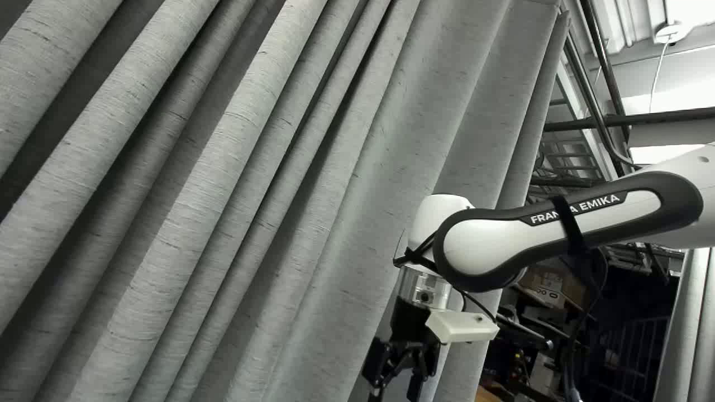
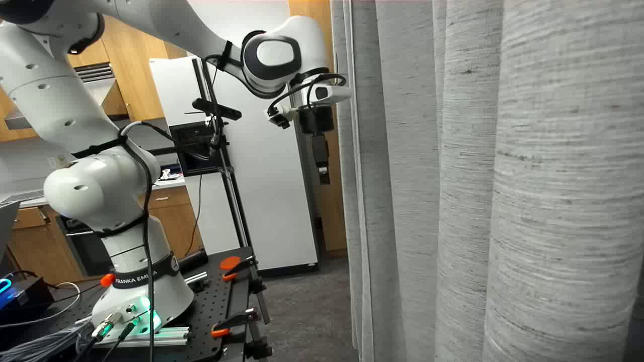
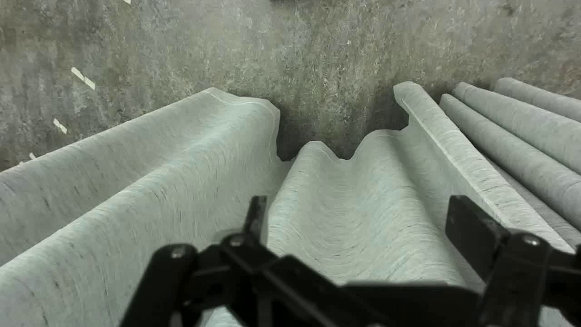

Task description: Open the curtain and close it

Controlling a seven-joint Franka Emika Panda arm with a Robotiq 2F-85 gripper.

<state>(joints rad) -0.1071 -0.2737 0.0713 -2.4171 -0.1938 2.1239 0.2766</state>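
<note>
The curtain is a very large light grey woven drape with long deep pleats. It fills most of an exterior view (image 1: 251, 195) and the right half of an exterior view (image 2: 463, 176). In the wrist view the curtain (image 3: 345, 218) hangs in folds down to the floor. My black gripper (image 1: 395, 389) points down beside the curtain; it also shows in an exterior view (image 2: 323, 173) just off the curtain's edge. In the wrist view the gripper (image 3: 356, 209) has its fingers wide apart, with pleats showing between and beyond them. Whether the fingers touch the fabric I cannot tell.
A white fridge (image 2: 266, 191) and wooden cabinets stand behind the arm. The arm base sits on a black perforated table (image 2: 216, 296) with orange clamps. A camera stand (image 2: 231, 191) rises near it. Dark rails and shelves (image 1: 553, 329) lie beyond the curtain. Grey floor (image 3: 327, 63) lies below.
</note>
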